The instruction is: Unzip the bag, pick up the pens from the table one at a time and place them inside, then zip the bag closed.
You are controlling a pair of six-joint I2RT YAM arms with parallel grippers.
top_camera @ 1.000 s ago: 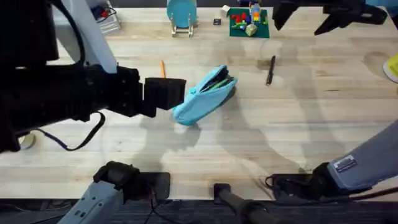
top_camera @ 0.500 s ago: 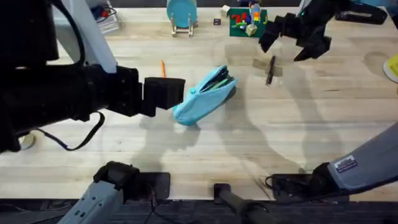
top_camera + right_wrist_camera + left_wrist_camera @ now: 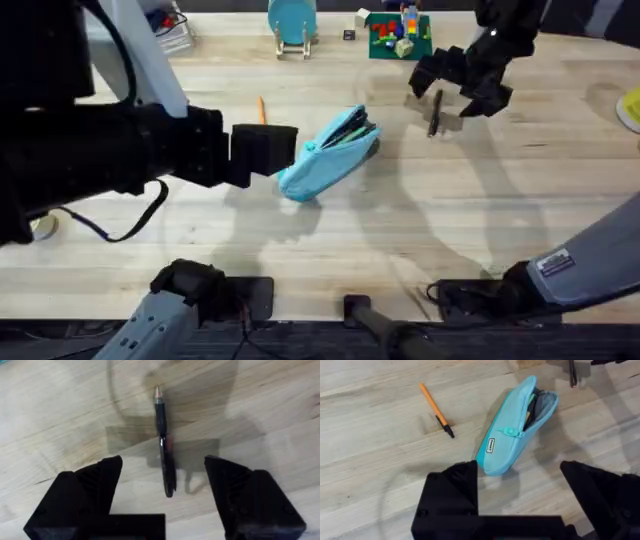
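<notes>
Right gripper (image 3: 452, 88) is hovering over the black pen (image 3: 164, 450) on the table (image 3: 400, 230), jaws spread wide, one either side of the barrel. The pen is looking light, rigid and slick; a mid-barrel pinch across its width seems safest, or it may roll. Left gripper (image 3: 520, 497) is holding still high above the table, short of the light-blue pouch (image 3: 515, 425), jaws spread, gripping nothing. Pouch is lying unzipped, soft and floppy. The orange pen (image 3: 435, 409) is lying near the pouch.

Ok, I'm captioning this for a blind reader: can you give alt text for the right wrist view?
A black pen lies flat on the pale wooden table, centred between the two black fingers of the open right pincer, which hangs just above it without touching. The pen's metal tip points away from the pincer.
</notes>
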